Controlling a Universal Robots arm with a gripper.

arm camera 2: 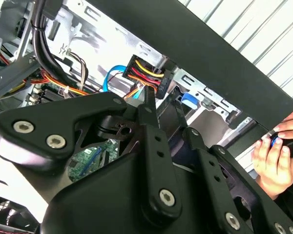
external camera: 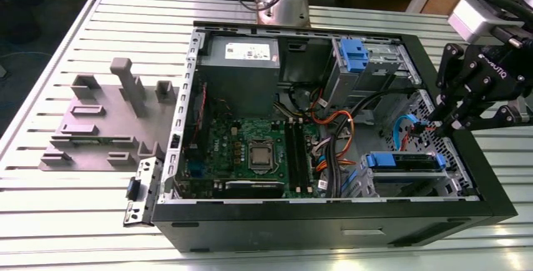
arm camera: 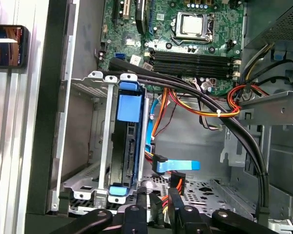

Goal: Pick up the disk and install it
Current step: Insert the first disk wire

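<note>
The disk, a drive framed by a blue bracket, sits in the metal drive cage at the case's front corner, on the exterior view's right. In the first wrist view the disk stands edge-on between the cage rails, with blue bracket ends at both ends. My black gripper hangs just above the case's right wall, a short way from the disk. Its fingers stand slightly apart over loose orange and blue cables, so my gripper is open and holds nothing.
The open computer case lies on a slatted table. It holds a motherboard, a power supply, a second blue bracket and thick black cables. A grey fixture block stands outside. A person's hand is beside the case.
</note>
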